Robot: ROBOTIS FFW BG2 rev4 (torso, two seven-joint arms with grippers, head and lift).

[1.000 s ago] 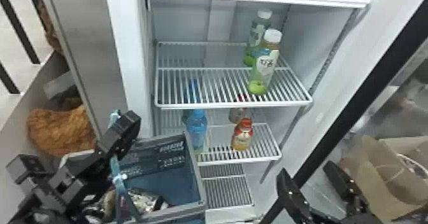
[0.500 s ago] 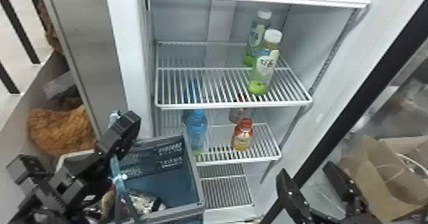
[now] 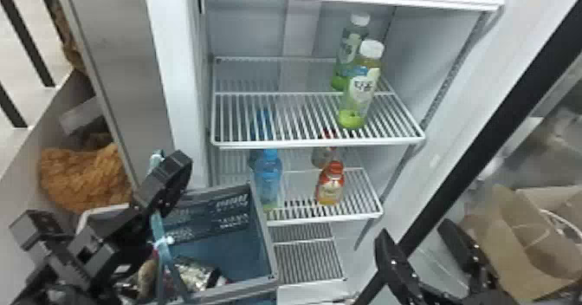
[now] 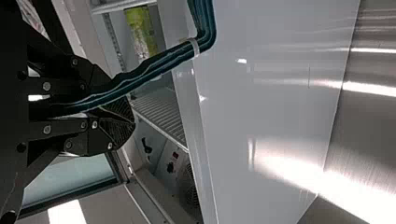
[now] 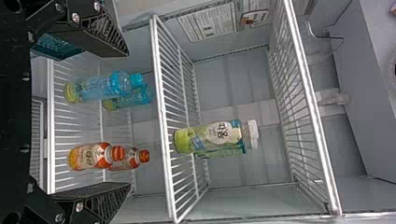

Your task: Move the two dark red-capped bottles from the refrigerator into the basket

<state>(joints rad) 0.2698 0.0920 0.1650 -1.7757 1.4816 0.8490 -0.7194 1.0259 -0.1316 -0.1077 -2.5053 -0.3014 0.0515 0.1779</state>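
The refrigerator (image 3: pixel 171 74) stands beyond both pairs of fingers, its interior ahead of the right gripper's (image 3: pixel 414 235). The basket (image 3: pixel 238 288) sits just beside the left gripper's (image 3: pixel 177 170) tips, on their right in the head view, with silvery packages (image 3: pixel 197 271) below them. A paper bag (image 3: pixel 519 248) lies to the right of the right fingers, which are spread wide with nothing between them. The left fingers are drawn close together; a teal strap (image 4: pixel 154 67) crosses them, though whether they pinch it I cannot tell. Two green-tinted bottles (image 3: pixel 361 83) with white caps stand on a shelf up and left of the right fingertips. One shelf lower, beyond those tips, are two blue bottles (image 3: pixel 269 178), towards the left finger, and the two red-capped bottles (image 3: pixel 331 187), one behind the other, upright, nearer the right finger and apart from both fingers.
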